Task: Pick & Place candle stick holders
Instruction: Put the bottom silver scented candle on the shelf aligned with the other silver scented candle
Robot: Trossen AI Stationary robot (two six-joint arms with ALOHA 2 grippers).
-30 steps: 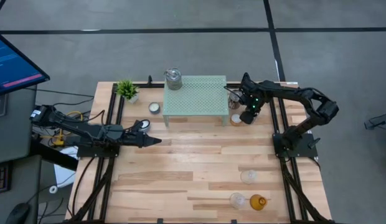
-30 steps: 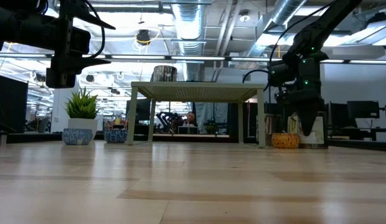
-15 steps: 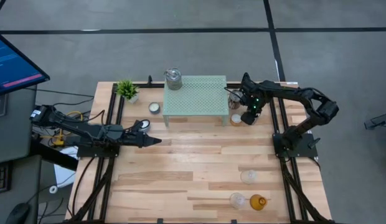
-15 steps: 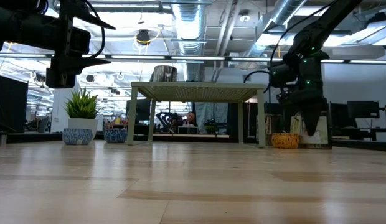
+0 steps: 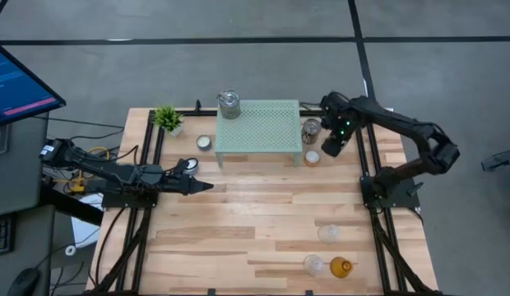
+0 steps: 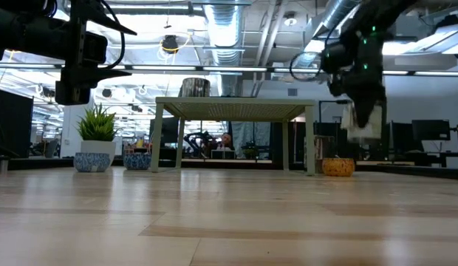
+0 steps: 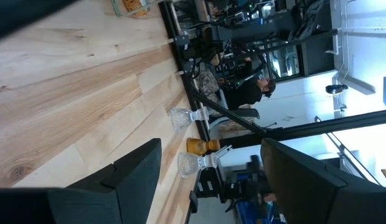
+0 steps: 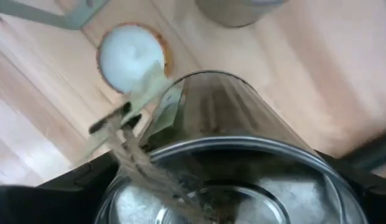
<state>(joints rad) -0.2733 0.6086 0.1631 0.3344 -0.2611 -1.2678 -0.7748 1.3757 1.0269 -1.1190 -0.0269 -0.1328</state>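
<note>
Right gripper (image 5: 330, 148) clamped around a silvery glass jar (image 8: 243, 168) with twine tag, above the orange-rimmed white tealight cup (image 5: 312, 157).

Both arms are showing as matte black, built of jointed tubular links. The right arm (image 5: 403, 131) is glowing with small green indicator lights near its wrist, and a black cable is looping beside them. The left arm (image 5: 115, 174) is tapering to a pointed dark gripper (image 5: 204, 187) with a pale round patch just behind it, black cables trailing from its base end.
</note>
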